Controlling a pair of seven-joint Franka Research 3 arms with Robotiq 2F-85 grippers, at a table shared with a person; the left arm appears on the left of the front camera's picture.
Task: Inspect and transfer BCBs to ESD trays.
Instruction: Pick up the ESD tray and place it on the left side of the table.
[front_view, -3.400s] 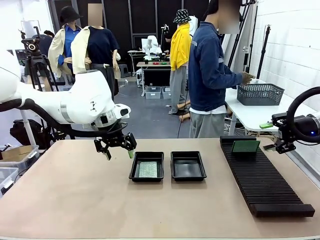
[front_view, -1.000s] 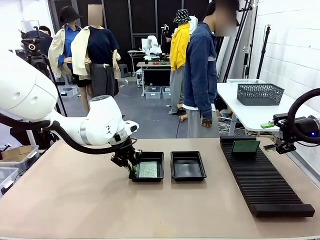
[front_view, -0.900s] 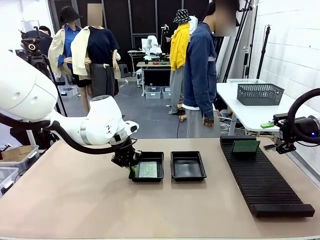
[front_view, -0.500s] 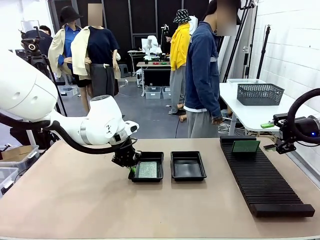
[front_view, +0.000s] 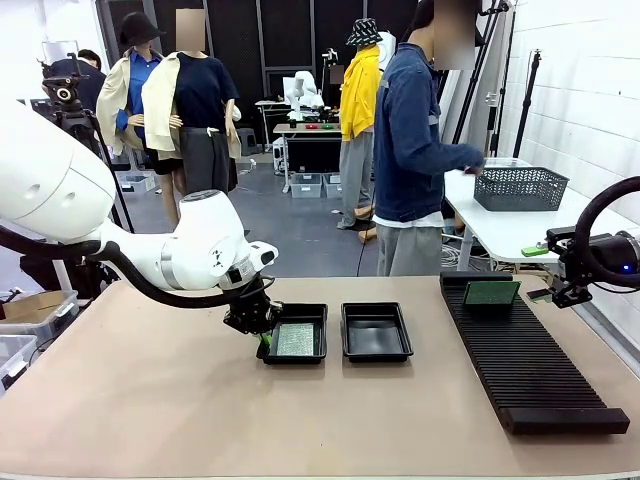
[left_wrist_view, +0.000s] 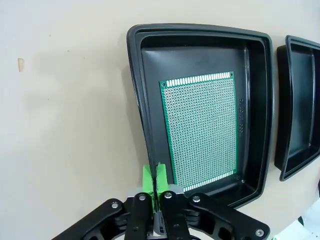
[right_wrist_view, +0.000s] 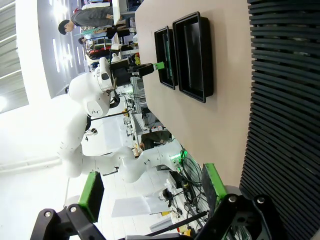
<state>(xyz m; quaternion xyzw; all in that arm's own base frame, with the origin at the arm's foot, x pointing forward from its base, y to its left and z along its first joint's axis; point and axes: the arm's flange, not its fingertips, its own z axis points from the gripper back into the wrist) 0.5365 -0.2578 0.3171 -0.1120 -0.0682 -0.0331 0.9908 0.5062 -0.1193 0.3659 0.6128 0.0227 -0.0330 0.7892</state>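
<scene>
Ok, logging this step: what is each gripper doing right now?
Left gripper: shut at the left tray rim, hold unclear.
Right gripper: open, holding nothing.

Two glossy black ESD trays with flared rims sit flat on the bench, side by side and just apart, both well to the left of the ribbed rack (front_view: 530, 360). The empty tray (front_view: 376, 332) is the nearer to the rack. The loaded tray (left_wrist_view: 135, 75) lies beyond it. On its floor rests one BCB (left_wrist_view: 202, 131) – a light green perforated board, flat, holes up, with bare floor showing around it. The left hand (left_wrist_view: 154, 175) pinches that tray's rim at the side away from the rack. The other BCB (front_view: 491, 293) – darker green – stands on edge in the rack's far end.
</scene>
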